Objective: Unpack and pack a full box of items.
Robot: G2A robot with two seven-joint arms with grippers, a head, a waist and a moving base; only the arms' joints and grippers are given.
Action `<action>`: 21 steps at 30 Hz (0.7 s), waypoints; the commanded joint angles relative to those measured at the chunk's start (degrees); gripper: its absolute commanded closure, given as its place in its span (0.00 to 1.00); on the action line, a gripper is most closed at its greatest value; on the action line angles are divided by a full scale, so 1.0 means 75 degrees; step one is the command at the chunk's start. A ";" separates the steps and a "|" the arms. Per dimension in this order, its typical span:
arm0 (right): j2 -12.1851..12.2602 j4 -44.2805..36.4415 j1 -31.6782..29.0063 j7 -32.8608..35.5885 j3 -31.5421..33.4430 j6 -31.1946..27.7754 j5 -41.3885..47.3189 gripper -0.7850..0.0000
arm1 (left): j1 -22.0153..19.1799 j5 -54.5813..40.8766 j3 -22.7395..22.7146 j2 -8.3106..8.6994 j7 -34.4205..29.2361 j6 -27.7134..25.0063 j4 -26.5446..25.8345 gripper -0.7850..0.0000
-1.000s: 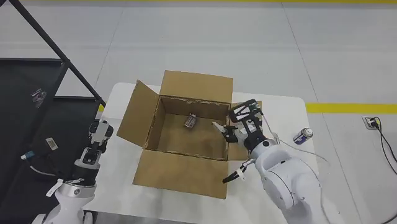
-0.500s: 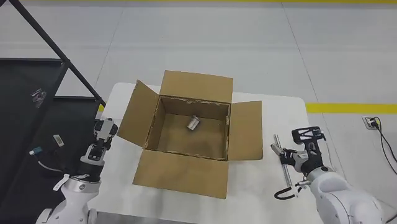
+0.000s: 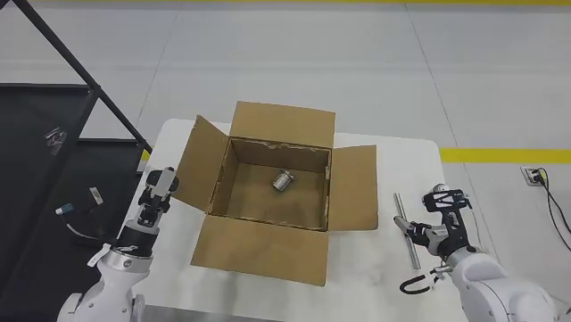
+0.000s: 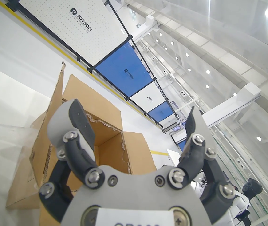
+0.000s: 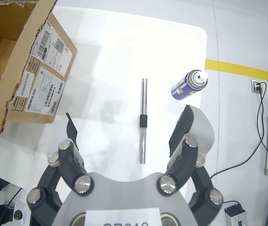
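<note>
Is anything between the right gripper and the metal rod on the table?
Nothing visible. The rod lies bare on the table before the open right gripper; the spray can and box flap sit apart.

White counter [image 3: 393, 157] carrying an open cardboard box [image 3: 268, 249] at its centre, a metal rod [image 5: 143, 99] at four o'clock, and a spray can [image 5: 188, 85] near the three o'clock edge.
</note>
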 commanded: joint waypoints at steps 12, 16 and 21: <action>0.0048 0.1632 0.1088 0.1673 -0.0546 -0.0231 -0.0416 0.00 | 0.0001 0.0001 -0.0001 0.0000 0.0001 0.0001 0.0001 0.00; 0.0042 0.2324 0.1562 0.2001 -0.0738 -0.0106 -0.0450 0.11 | 0.0001 0.0001 -0.0001 0.0000 0.0001 0.0001 0.0001 0.00; 0.0022 0.3047 0.2026 0.2237 -0.0935 0.0142 -0.0446 0.42 | 0.0001 0.0001 -0.0001 0.0000 0.0001 0.0001 0.0001 0.00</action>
